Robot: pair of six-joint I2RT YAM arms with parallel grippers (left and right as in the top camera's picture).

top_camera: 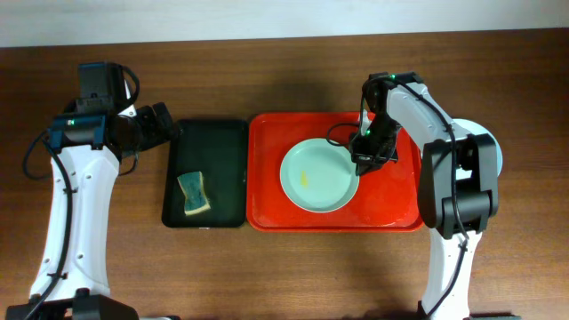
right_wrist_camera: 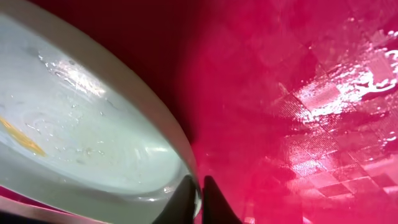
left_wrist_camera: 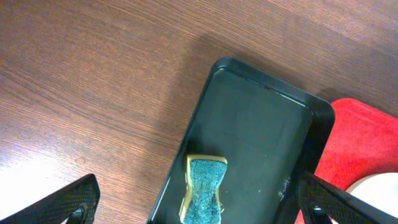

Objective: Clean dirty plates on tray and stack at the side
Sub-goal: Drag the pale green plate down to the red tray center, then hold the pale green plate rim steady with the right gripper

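1 smeared plate (top_camera: 318,176) lies unwashed on the tray (top_camera: 262,206); right fingers (top_camera: 365,160) pinch its rim, left fingers (top_camera: 167,124) gape empty; sponge (top_camera: 193,193) untouched.

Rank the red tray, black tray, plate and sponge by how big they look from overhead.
Largest to smallest:
1. red tray
2. black tray
3. mint plate
4. sponge
All sit at about table height, so nearness hardly skews the order.
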